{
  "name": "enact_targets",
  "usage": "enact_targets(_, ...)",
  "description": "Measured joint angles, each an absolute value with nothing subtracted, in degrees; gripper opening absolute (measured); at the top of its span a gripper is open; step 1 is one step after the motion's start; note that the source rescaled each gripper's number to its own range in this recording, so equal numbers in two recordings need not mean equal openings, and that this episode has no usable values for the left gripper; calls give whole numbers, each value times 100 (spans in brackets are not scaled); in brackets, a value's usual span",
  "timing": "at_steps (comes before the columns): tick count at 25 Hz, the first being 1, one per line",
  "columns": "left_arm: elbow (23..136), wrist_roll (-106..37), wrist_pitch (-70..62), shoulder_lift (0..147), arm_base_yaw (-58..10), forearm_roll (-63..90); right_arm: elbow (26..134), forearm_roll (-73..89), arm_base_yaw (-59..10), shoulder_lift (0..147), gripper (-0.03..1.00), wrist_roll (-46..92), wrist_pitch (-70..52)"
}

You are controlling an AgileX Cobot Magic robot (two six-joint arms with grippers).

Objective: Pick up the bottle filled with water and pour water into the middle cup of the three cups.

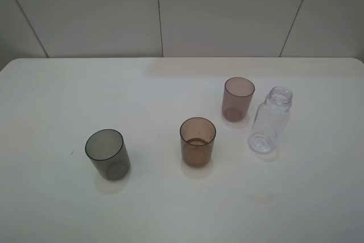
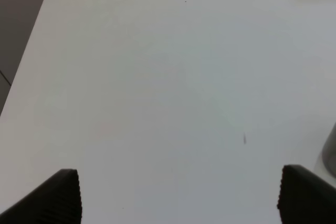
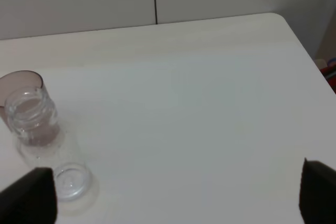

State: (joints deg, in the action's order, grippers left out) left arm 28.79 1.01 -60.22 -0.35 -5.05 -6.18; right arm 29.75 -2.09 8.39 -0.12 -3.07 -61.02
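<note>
One clear bottle stood upright, neck up and uncapped, on a white table, toward the right side, just beside the pink cup. Three cups stood there: pink, brown in the middle, grey at the left. The right gripper, spread wide and empty, was nearer the bottle, which lay ahead of it and off to one side. The left gripper was also spread and empty.

table: white, rounded corners | wall: pale panels, dark seams
</note>
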Motion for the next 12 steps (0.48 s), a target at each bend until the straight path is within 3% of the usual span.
enact_targets(6,2879,101,-6022,-35,-505,-618,2975,-148,732,-12,100,-84,-6102)
enact_targets(12,2879,101,-6022,-35,-505,-618,2975,-293,107,-12,100,-68,-6102)
